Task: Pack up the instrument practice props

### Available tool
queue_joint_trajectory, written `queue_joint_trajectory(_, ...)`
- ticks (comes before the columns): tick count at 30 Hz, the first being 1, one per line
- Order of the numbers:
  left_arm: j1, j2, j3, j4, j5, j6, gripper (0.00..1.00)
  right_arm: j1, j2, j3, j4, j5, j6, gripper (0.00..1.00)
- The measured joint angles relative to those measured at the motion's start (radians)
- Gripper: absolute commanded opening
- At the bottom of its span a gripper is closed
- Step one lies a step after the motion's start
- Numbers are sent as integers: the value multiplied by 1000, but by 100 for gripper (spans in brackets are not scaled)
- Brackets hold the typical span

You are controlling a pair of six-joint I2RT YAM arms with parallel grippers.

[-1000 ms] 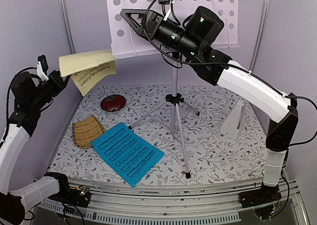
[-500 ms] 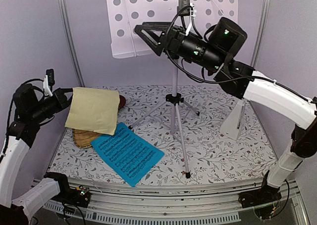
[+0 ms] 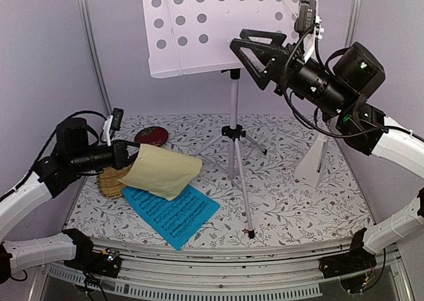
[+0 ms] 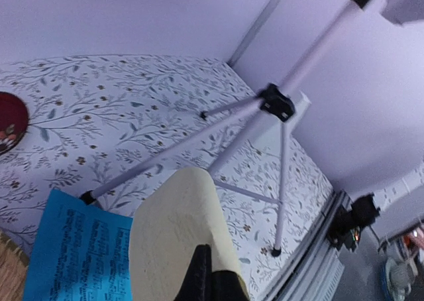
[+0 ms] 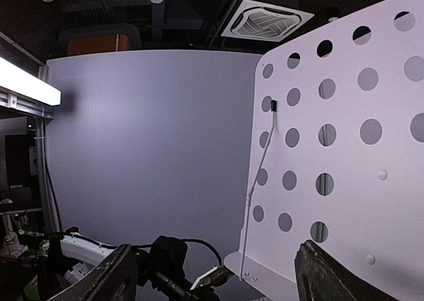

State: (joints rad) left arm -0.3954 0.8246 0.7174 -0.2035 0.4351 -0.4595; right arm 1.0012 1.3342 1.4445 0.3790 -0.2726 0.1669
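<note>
- Lying nearest the arm bases: blue music sheet, flat on the patterned surface, free of both tools. Judged light, thin and limp. With no raised edge to pinch, a corner or the near edge probably needs lifting first.
- Pale-yellow music sheet: pinched at one edge in the closed left tool and curling over into a soft hump above the far corner of the blue sheet. Whether the two sheets touch cannot be told. Likely to flop and crease, so one edge grip is enough, though it may slip if swung.
- Bamboo tray and red dish: at the left of the surface, partly hidden behind the left tool. Not among the props.
- Tripod legs: silver, splayed, standing mid-surface. Judged stiff, smooth and slippery. The central pole looks the safest hold, and the stand is probably top-heavy.
- Metronome: white pyramid, upright at the right rear, partly hidden by the right arm. Rigid, with sloping sides that may squeeze out of a grip, so it is better taken low down.
- Music-stand desk: white perforated panel atop the pole. Thin and stiff, best held at its lower lip.
- Right tool: raised just beside the desk, jaws spread wide, holding nothing.
</note>
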Motion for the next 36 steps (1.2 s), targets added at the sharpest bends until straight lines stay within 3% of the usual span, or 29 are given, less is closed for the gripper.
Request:
queue_joint_trajectory(8,-252,0,-50,17,-230,139,0,0,-186,-240,-5,134,-36,88)
queue_joint_trajectory(17,-505,153,-74,-39,-576,276,0,0,-295,-382,-12,288,-67,93)
queue_joint_trajectory(27,-540,367,19,-121,-895,391,0,0,-295,-437,-27,348,-95,97)
queue_joint_trajectory(36,-589,435,55,-184,-1025,555,0,0,-301,-477,-31,375,-106,99)
